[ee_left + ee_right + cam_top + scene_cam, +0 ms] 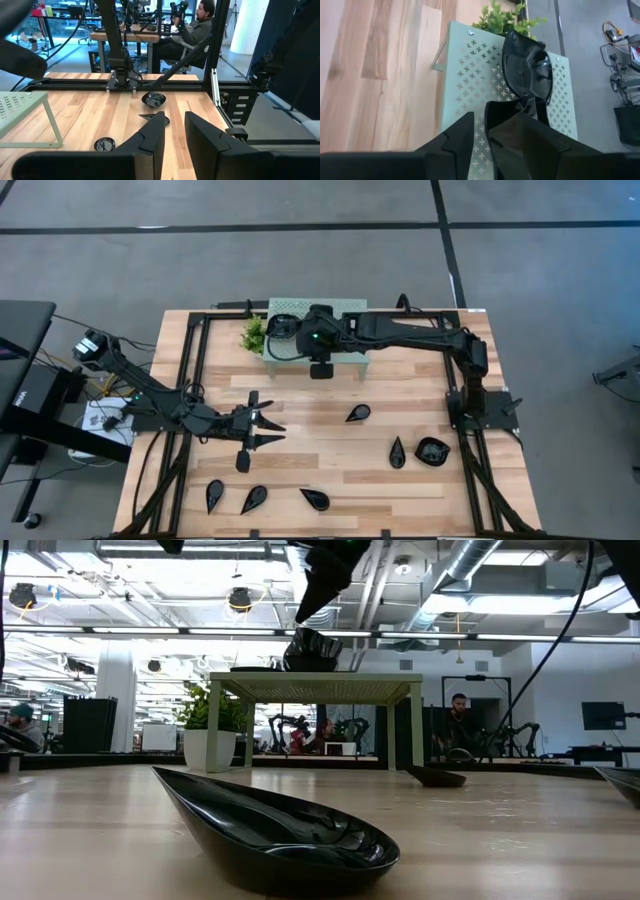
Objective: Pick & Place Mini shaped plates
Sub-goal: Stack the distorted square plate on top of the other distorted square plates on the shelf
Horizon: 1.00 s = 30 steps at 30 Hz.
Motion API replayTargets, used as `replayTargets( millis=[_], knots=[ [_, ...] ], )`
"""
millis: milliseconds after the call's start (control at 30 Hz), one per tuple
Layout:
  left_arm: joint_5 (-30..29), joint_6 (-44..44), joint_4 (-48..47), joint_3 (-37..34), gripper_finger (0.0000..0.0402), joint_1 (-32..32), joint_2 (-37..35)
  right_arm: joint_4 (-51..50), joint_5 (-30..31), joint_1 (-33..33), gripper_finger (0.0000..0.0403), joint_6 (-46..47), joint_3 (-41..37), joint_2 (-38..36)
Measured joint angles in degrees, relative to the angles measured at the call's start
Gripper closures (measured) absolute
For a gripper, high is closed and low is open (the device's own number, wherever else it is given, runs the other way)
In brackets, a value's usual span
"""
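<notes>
Right wrist view: black plate [526,67] on green stand [465,90] — long axis pointing away from right gripper [482,125]; jaws spread.

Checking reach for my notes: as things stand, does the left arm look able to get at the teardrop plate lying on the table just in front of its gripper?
Probably yes. The left gripper, jaws apart and empty, hovers beside the teardrop plate, with bare table between them.

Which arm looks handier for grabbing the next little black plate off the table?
Probably the left. The left gripper hangs well above the table beside a black plate. The right gripper is busy above the green stand, with a plate at its jaws.
</notes>
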Motion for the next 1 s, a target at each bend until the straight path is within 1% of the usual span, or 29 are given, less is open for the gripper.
replayTargets(
  millis=[200,300,433,667,800,933,1000],
  knots=[
    [0.0,0.0,0.5,0.0,0.0325,0.0,0.0,2.7,0.0,-1.7,0.027,0.0,0.0,0.0],
    [0.0,0.0,0.5,0.0,0.0325,0.0,0.0,1.0,-0.8,-2.6,0.0278,0.0,0.0,0.0],
    [0.0,0.0,0.5,0.0,0.0325,0.0,0.0,-1.6,-4.7,-3.5,0.0281,0.0,0.0,0.0],
    [0.0,0.4,0.8,0.0,0.0325,0.0,0.0,-2.1,-4.7,-4.5,0.0285,0.0,0.0,0.0],
    [0.0,0.4,0.9,0.0,0.0325,0.0,0.0,-2.2,-4.9,-5.4,0.0315,0.0,0.0,0.0],
    [0.0,0.4,1.0,0.0,0.0325,0.0,0.0,-2.9,-10.6,-6.4,0.0361,0.0,0.0,0.0],
    [0.0,0.4,1.1,0.0,0.0325,0.0,0.0,-3.1,-12.2,-6.8,0.0386,0.0,0.0,0.0]
  ],
)
